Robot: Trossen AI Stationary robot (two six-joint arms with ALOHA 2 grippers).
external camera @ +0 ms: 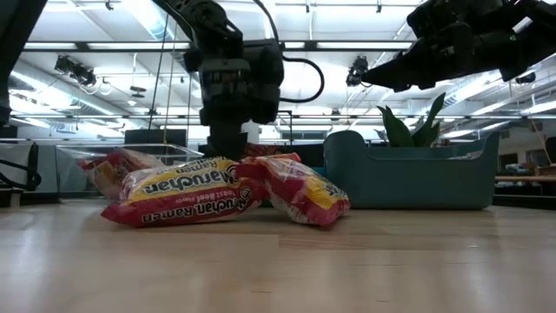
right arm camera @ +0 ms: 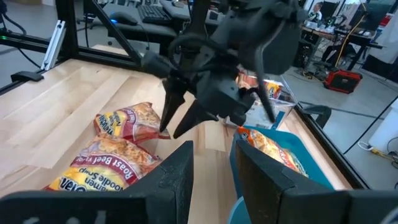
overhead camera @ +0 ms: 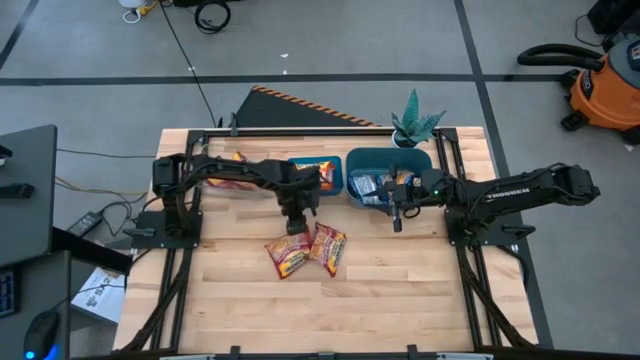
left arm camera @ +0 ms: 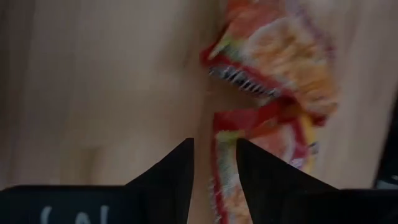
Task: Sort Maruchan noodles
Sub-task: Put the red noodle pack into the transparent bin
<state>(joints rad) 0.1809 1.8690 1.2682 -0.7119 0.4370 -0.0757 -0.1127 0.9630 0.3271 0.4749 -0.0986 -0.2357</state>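
Two red Maruchan packets lie flat and side by side mid-table (overhead camera: 288, 256) (overhead camera: 328, 248), one leaning on the other in the low view (external camera: 182, 196) (external camera: 300, 187). My left gripper (overhead camera: 295, 222) points down just above their far edge, open by a narrow gap, with one packet's edge (left arm camera: 219, 155) showing below the gap. From the right wrist view its fingertips (right arm camera: 172, 129) stand clear of the nearer packet (right arm camera: 127, 121). My right gripper (overhead camera: 397, 220) hangs in front of the right bin, narrowly open (right arm camera: 212, 177) and empty.
Two teal-blue bins stand at the far side. The left bin (overhead camera: 300, 163) holds orange packets, the right bin (overhead camera: 385, 157) blue-and-white ones. More packets lie at the far left (overhead camera: 232, 172). A small plant (overhead camera: 413, 125) stands behind the right bin. Bare wood spans the near half.
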